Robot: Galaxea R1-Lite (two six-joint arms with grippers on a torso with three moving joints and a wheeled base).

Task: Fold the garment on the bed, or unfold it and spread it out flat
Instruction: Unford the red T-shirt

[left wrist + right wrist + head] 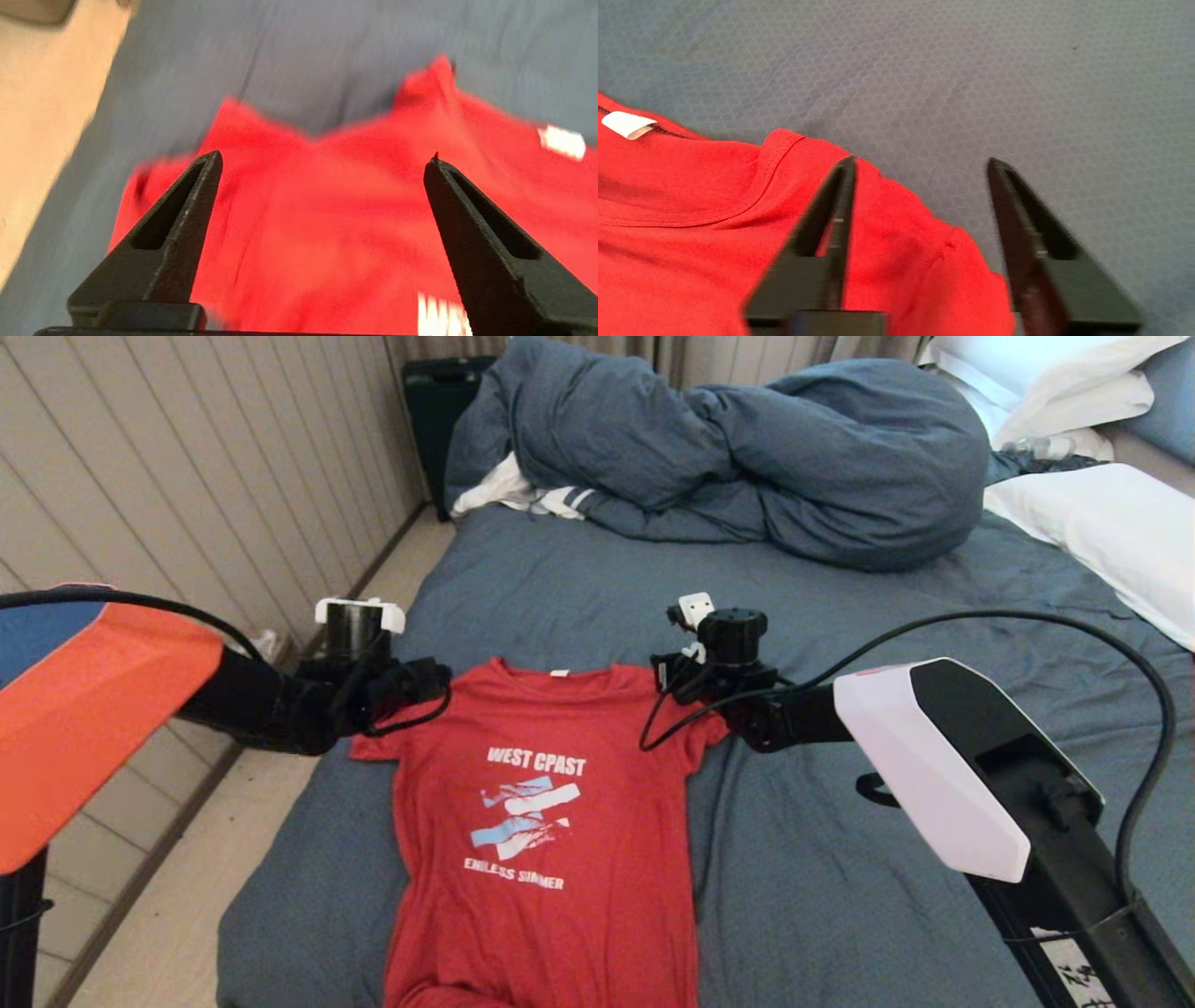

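Your red T-shirt [546,821] lies flat on the bed [840,859], collar away from you; the left pincer [322,161] and right pincer [920,161], both spread and empty, hover over its shoulders

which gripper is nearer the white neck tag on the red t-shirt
Right. The right gripper hangs open over the shoulder beside the neck tag; the left gripper, open, is over the far shoulder and sleeve.

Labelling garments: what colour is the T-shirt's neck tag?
White, on the red T-shirt; neck tag shows best in the right wrist view.
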